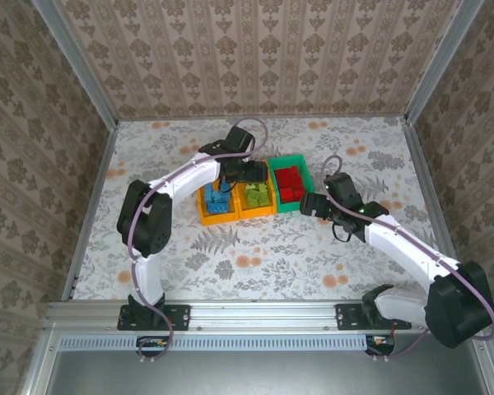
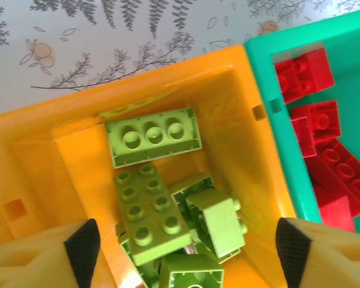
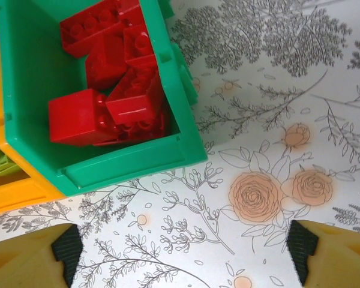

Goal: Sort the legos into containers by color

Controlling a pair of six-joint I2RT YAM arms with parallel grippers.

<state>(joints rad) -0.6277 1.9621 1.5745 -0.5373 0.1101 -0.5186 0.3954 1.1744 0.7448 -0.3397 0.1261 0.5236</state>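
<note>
The right claw [image 3: 183, 243] hangs over bare counter [image 3: 300, 72] just near-right of the green bin [image 3: 132, 161], with its fingers spread wide and nothing held. The red bricks [image 3: 117, 90] lie inside that bin. The inner orange bin [image 2: 240, 120] touches the green bin's left wall and holds the lime bricks [image 2: 150, 207]. The outer orange bin [image 1: 218, 220], next left again, holds the blue bricks [image 1: 217, 200]. The left claw [image 2: 183, 246] stands directly above the lime pile, wide open and empty, and is the nearer one to it. The top lime brick's long axis runs across the line between the fingers, so a closure would span its short width. Every brick that can be made out lies in a matching bin, so sorting appears complete. The left arm [image 1: 185, 173] covers parts of both orange bins from above, and the lower bricks are buried, so no count is possible.
</note>
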